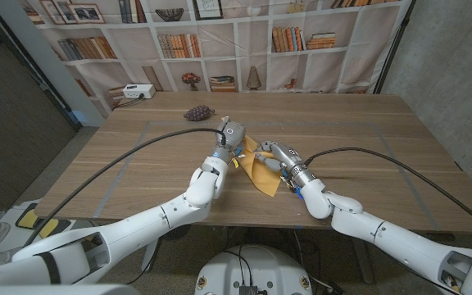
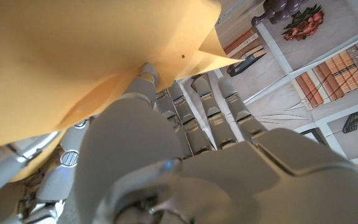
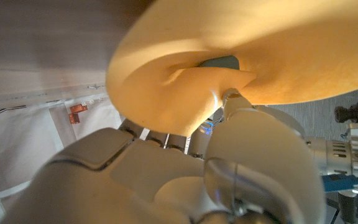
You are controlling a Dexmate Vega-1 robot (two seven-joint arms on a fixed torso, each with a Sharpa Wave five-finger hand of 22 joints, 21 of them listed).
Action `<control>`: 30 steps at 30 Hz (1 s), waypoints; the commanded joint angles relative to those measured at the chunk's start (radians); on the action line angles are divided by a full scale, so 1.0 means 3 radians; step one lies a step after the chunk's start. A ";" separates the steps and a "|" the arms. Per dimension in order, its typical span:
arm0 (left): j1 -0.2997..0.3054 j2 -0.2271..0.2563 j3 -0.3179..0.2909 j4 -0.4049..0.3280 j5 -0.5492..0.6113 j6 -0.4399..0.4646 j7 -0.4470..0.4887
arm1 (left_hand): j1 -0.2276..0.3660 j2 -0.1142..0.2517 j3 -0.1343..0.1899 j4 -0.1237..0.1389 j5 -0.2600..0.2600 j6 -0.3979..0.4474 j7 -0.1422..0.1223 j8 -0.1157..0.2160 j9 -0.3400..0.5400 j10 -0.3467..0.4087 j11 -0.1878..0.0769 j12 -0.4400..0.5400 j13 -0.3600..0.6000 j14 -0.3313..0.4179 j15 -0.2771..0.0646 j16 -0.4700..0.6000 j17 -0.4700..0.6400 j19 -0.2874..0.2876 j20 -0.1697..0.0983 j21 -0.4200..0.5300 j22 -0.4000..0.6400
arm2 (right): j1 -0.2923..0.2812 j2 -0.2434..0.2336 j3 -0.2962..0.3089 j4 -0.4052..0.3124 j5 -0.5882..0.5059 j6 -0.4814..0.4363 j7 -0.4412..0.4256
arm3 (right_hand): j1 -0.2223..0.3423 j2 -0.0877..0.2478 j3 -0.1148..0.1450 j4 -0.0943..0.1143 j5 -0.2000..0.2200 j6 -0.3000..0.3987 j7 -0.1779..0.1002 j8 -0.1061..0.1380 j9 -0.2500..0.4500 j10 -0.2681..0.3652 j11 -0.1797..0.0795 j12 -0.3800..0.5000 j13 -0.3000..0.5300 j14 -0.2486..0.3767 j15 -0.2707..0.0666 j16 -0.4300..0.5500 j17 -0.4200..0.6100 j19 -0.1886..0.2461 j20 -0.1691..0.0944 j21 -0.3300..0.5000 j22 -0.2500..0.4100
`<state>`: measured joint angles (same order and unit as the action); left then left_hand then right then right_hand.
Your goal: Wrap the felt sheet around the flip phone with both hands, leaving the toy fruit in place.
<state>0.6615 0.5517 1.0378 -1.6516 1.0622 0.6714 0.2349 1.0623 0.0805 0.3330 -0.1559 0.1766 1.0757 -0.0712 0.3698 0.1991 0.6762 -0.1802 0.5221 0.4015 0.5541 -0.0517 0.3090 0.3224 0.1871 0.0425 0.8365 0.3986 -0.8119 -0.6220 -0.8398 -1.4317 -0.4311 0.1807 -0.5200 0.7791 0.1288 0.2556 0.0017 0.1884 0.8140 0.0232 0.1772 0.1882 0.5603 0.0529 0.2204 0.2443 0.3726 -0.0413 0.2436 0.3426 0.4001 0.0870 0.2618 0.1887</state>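
Midway, judging by the fold: toy fruit [image 1: 199, 113] sits untouched, far left of the work. Left hand [image 1: 231, 136] pinches the felt sheet [image 1: 262, 170] edge; right hand [image 1: 279, 156] grips the other side, curling it over a dark object [image 3: 219, 61], likely the flip phone. Closing the wrap remains.

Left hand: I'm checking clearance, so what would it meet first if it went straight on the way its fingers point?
Probably the felt sheet: the left hand already has its fingers against it.
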 commanded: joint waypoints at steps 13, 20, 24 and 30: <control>-0.0018 -0.0051 0.0065 0.0012 0.0085 0.0074 -0.0056 | 0.0046 0.0001 -0.0022 -0.0011 -0.0004 0.0174 -0.0070 0.0001 0.0013 0.0027 -0.0009 0.0008 0.0010 0.0030 -0.0550 0.0017 0.0006 -0.0011 -0.0006 0.0047 -0.0011 | 0.0009 0.0215 0.0485 0.0621 0.1009 0.1235 0.0528 | -0.0947 0.0021 -0.0198 0.0429 0.0059 -0.0830 -0.0076 -0.0029 0.0010 -0.0328 0.0148 -0.0052 0.0058 -0.0158 0.0101 -0.0052 0.0105 -0.0214 0.0087 -0.0095 0.0024; -0.0043 -0.0063 0.0072 0.0044 0.0074 0.0056 -0.0058 | 0.0053 0.0001 -0.0027 -0.0011 -0.0004 0.0178 -0.0067 -0.0006 0.0011 0.0030 -0.0010 0.0008 0.0012 0.0031 -0.0552 0.0017 0.0006 -0.0016 -0.0008 0.0056 -0.0017 | 0.0025 0.0341 0.0617 0.0771 0.1125 0.1431 0.0532 | -0.1067 -0.0016 -0.0213 0.0414 0.0094 -0.1269 -0.0210 -0.0045 0.0002 -0.0460 0.0131 -0.0076 0.0047 -0.0169 0.0108 -0.0061 0.0100 -0.0215 0.0100 -0.0096 0.0021; -0.0059 -0.0068 0.0079 0.0062 0.0067 0.0039 -0.0053 | 0.0056 0.0001 -0.0030 -0.0011 -0.0005 0.0180 -0.0071 -0.0011 0.0010 0.0032 -0.0013 0.0009 0.0014 0.0031 -0.0551 0.0016 0.0005 -0.0018 -0.0010 0.0063 -0.0022 | 0.0038 0.0409 0.0686 0.0841 0.1257 0.1529 0.0593 | -0.1081 -0.0026 -0.0210 0.0398 0.0104 -0.1394 -0.0245 -0.0045 -0.0001 -0.0493 0.0129 -0.0080 0.0041 -0.0169 0.0109 -0.0064 0.0095 -0.0210 0.0102 -0.0096 0.0020; -0.0066 -0.0076 0.0080 0.0088 0.0048 0.0027 -0.0028 | 0.0057 0.0005 -0.0031 -0.0007 -0.0004 0.0162 -0.0055 -0.0027 0.0009 0.0031 -0.0002 0.0006 0.0015 0.0033 -0.0547 0.0012 0.0001 -0.0025 -0.0005 0.0072 -0.0028 | 0.0039 0.0414 0.0745 0.0818 0.1179 0.1519 0.0575 | -0.1096 -0.0032 -0.0208 0.0390 0.0110 -0.1363 -0.0230 -0.0005 -0.0002 -0.0501 0.0142 -0.0076 0.0037 -0.0186 0.0120 -0.0071 0.0093 -0.0211 0.0106 -0.0096 0.0020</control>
<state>0.6484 0.5340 1.0588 -1.6387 1.0841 0.6886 0.2199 1.0680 0.0863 0.3275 -0.1586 0.1765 1.0759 -0.0710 0.3581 0.1991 0.6761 -0.1802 0.5221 0.4012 0.5541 -0.0516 0.3089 0.3200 0.1872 0.0426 0.8508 0.3893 -0.8049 -0.5273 -0.6627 -1.2178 -0.1053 0.5872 -0.3627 0.4546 0.1204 0.1903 0.1267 0.2127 0.3979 -0.0500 0.1655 0.1860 0.4140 0.0914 0.1995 0.2553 0.3228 -0.0056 0.2280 0.3709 0.3369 0.1185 0.2359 0.1944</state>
